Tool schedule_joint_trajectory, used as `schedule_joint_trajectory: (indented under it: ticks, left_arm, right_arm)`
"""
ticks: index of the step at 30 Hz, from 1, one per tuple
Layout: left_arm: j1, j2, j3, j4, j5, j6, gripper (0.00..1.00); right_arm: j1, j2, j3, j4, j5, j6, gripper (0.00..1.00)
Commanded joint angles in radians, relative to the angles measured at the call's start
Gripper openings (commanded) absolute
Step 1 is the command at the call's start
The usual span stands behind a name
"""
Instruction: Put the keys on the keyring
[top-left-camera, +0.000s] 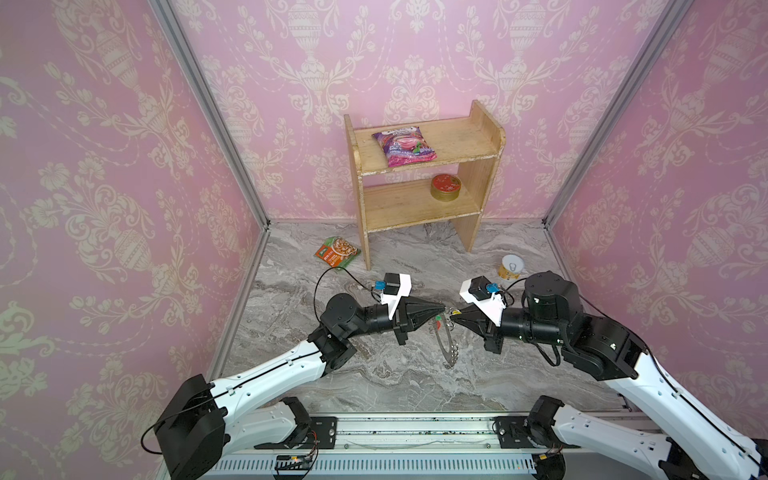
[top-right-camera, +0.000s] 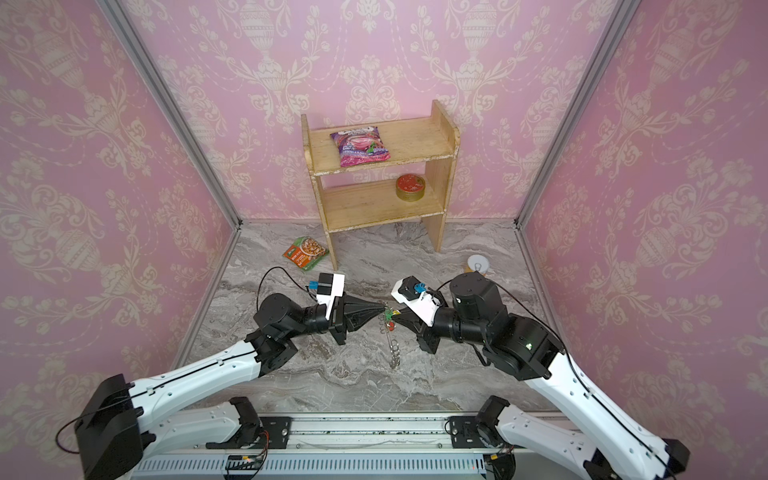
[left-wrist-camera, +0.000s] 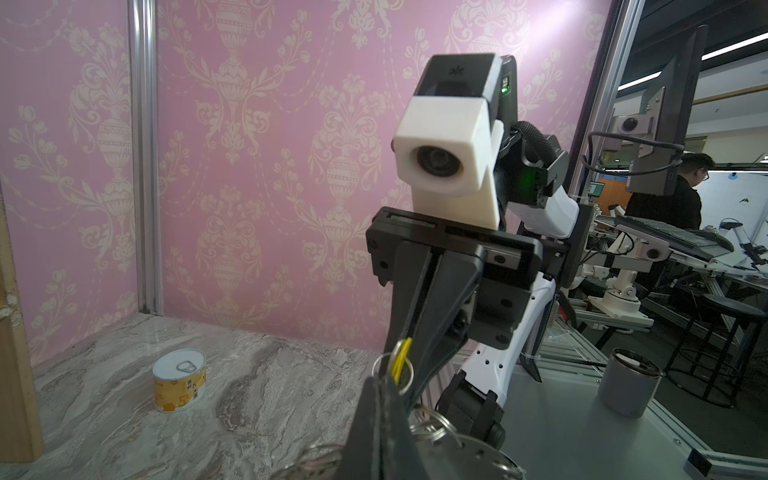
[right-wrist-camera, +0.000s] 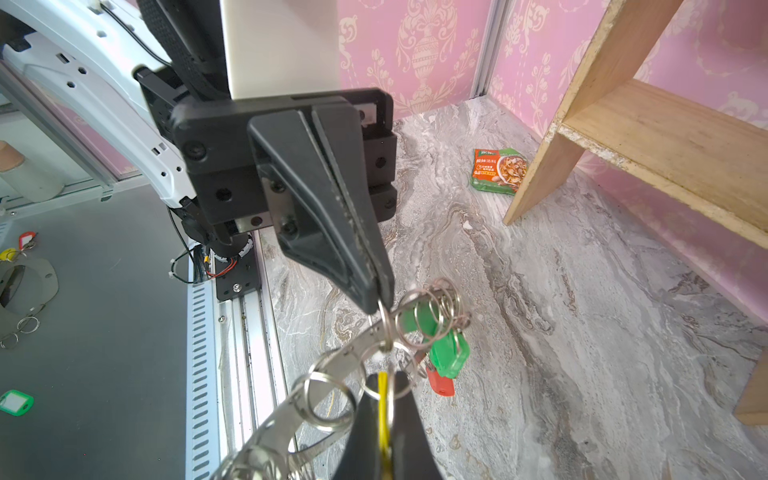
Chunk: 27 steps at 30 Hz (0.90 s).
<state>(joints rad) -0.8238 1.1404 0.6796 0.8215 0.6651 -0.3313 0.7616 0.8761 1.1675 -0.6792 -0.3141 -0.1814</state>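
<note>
The keyring (right-wrist-camera: 349, 357), a flat grey metal band with silver wire loops along its rim, hangs on edge above the table (right-wrist-camera: 540, 291), narrow as a blade in both top views. My left gripper (right-wrist-camera: 380, 300) pinches one wire loop at its upper end. The green key (right-wrist-camera: 451, 357) and the red-orange key (right-wrist-camera: 441, 384) dangle together from loops just below that. The yellow key (right-wrist-camera: 382, 399) is clamped by its tag in my right gripper (right-wrist-camera: 382, 379), right against the rim, a loop encircling it.

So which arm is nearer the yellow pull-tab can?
Right arm: its black joint sits close by the can; the left arm is across the middle, beyond the keyring.
</note>
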Motion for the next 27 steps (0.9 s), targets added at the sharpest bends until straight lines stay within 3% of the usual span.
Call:
schedule_joint_trajectory:
  ticks: [1,13,17,20,27]
  left_arm:
    - [0.014,0.0,-0.006,0.023,-0.004,0.0,0.0]
    - [0.013,-0.02,-0.017,-0.045,-0.017,0.031,0.01]
    - [0.013,-0.059,-0.038,-0.112,-0.055,0.064,0.43]
    - [0.014,-0.103,-0.05,-0.177,-0.095,0.087,0.56]
    - [0.014,-0.209,-0.063,-0.392,-0.222,0.139,0.78]
  right_arm:
    - [0.003,-0.003,0.039,-0.009,0.006,-0.019,0.0]
    - [0.002,0.033,0.073,-0.058,0.023,-0.04,0.0]
    - [0.004,0.047,0.08,-0.081,0.029,-0.042,0.0]
    - [0.003,0.054,0.078,-0.088,0.033,-0.038,0.0]
    - [0.004,0.09,0.04,-0.091,0.029,-0.012,0.0]
